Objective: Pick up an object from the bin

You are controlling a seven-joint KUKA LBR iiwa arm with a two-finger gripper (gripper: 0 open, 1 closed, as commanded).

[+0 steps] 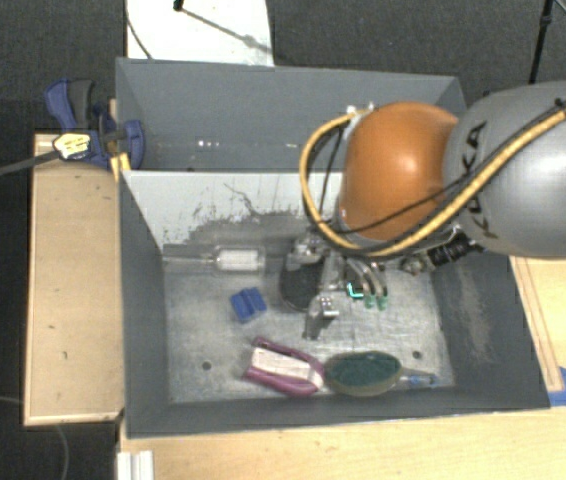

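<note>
My gripper (pixel 319 316) hangs low over the middle of the grey metal bin (pixel 143 298), just beside a dark rounded lump (pixel 296 286). I cannot tell how wide my jaws stand, or whether they grip anything. A small blue plastic block (pixel 248 305) lies to the left.

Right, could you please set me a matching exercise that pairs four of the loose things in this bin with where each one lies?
Things:
1. small blue plastic block
2. flat purple and white packet
3. dark green oval pad
4. pale clear tube

Places in the grey metal bin:
A. nearest the back wall, on the left
B. by the front wall, furthest right
C. middle of the floor, between the tube and the packet
D. by the front wall, just left of the oval pad

Pairs: 1-C, 2-D, 3-B, 4-A.
</note>
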